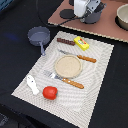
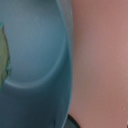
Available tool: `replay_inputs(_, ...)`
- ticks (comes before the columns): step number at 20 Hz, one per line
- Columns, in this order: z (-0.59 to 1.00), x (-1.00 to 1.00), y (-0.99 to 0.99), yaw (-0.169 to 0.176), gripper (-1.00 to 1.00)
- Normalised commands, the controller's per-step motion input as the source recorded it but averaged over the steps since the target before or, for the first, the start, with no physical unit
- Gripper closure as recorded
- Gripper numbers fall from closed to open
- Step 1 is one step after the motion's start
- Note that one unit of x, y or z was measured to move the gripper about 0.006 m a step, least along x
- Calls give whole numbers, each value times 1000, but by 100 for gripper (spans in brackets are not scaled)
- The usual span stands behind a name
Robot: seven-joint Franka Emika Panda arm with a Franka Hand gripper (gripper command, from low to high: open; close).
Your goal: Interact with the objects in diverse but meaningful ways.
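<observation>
Gripper (image 1: 89,9) sits at the far edge of the exterior view, down at the grey pot (image 1: 93,17) on the pinkish board (image 1: 65,16). Wrist view is filled w/ the pot's curved blue-grey inner wall (image 2: 35,55) and pink board beside it, so fingers look to be at or over the rim. Jaw state: can't tell, fingertips not visible in either view.

Other toys lie well apart on the striped mat (image 1: 95,75), toward the camera: sausage (image 1: 65,41), yellow packet (image 1: 82,43), tomato (image 1: 49,92), white fish piece (image 1: 32,84); frying pan is off the mat, to the left on the black table. Pot is by far the nearest item, approx. directly under the gripper. No long axis matters; it's round.
</observation>
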Motion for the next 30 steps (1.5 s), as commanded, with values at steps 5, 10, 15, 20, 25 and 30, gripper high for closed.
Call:
replay_inputs(5,-25,250,239,0,100)
replay_inputs(10,-58,216,252,0,100)
replay_inputs(15,-93,173,213,0,100)
replay_inputs(20,-125,95,132,0,100)
replay_inputs(25,-77,117,98,0,100)
replay_inputs(30,481,258,108,1,100)
